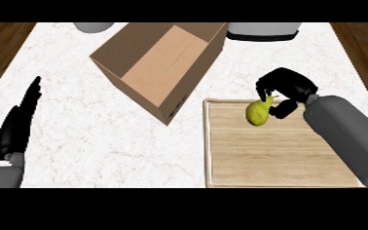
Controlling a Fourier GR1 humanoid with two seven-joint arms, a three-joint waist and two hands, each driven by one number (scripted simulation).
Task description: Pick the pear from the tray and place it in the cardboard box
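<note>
Right hand: I see my right hand (289, 86) over the far edge of the tray (287, 161), coming in from the counter's right side on its grey forearm (338, 131).
Right fingers: the fingers (263, 88) are curled round the narrow top end of the pear (257, 113), with the thumb against its right side, so they are holding the pear.
Pear: yellow-green, at the tray's far edge and left of that edge's middle, with its fat end pointing toward me. I cannot tell whether it rests on the wood or is lifted just clear of it.
Tray: pale wood with a raised rim, sitting at the near right corner of the counter (86, 141).
Cardboard box: the cardboard box (161, 63) is open on top and set askew near the middle of the far edge. Its near corner is just beside the tray's far left corner.
Left hand: my left hand (20, 122) rests at the counter's left edge with straight fingers, holding nothing.
Far edge: a grey round thing (93, 27) sits left of the box, and a grey pot with a dark band (262, 31) sits to its right.
</note>
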